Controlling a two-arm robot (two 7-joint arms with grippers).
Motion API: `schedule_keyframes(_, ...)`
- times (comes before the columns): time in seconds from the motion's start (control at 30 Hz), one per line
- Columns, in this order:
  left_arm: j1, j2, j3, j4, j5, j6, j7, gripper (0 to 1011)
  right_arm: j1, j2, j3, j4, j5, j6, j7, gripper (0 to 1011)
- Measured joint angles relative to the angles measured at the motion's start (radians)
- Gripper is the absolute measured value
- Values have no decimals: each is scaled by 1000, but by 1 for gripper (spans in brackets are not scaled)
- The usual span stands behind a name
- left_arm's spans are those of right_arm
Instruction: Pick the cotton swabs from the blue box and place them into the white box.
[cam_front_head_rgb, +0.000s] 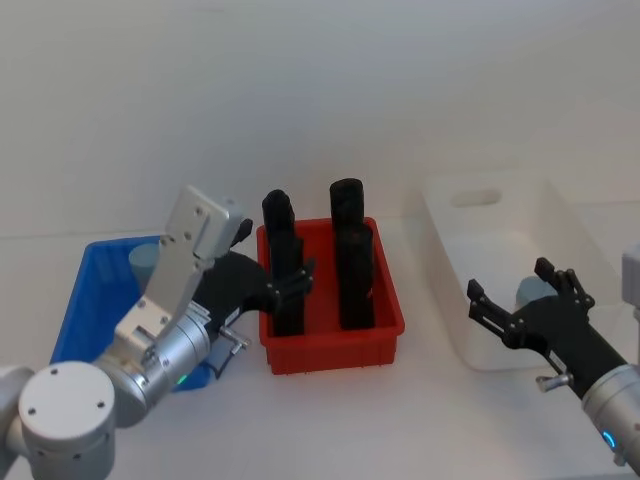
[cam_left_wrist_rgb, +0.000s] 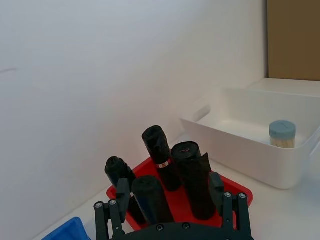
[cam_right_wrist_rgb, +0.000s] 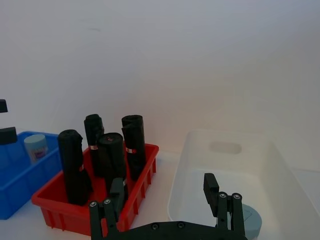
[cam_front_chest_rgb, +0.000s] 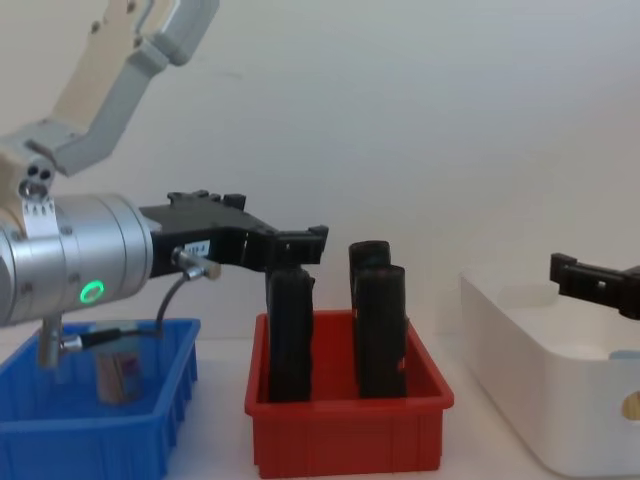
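Cotton swabs (cam_left_wrist_rgb: 282, 134) in white box (cam_left_wrist_rgb: 240, 152); right tool (cam_right_wrist_rgb: 164, 184) spread, empty; left tool (cam_left_wrist_rgb: 169, 185) spread, empty.

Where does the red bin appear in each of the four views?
Head: red bin at centre.
Chest: bin at bottom centre.
Left wrist: bin just beyond the open left hand.
Right wrist: bin between blue box and white box.
Shared landmark: black rolls standing in it.

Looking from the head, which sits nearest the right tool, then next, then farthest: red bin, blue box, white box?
1. white box, right side, under the right tool
2. red bin, centre
3. blue box, far left
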Motion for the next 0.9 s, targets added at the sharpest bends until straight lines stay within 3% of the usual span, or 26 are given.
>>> schedule_keyframes(0.3, 57, -9, 29, 1, 18, -116, 117, 1004, -17, 4, -3, -19, 5, -5, 3, 1001)
schedule_keyframes(0.47, 75, -12, 39, 1, 24, -152, 153, 1004, -17, 3, -3, -20, 5, -5, 3, 1001)
schedule_keyframes(0.9, 84, -13, 44, 1, 26, -170, 171, 1004, -17, 3, -3, -20, 5, -4, 3, 1001)
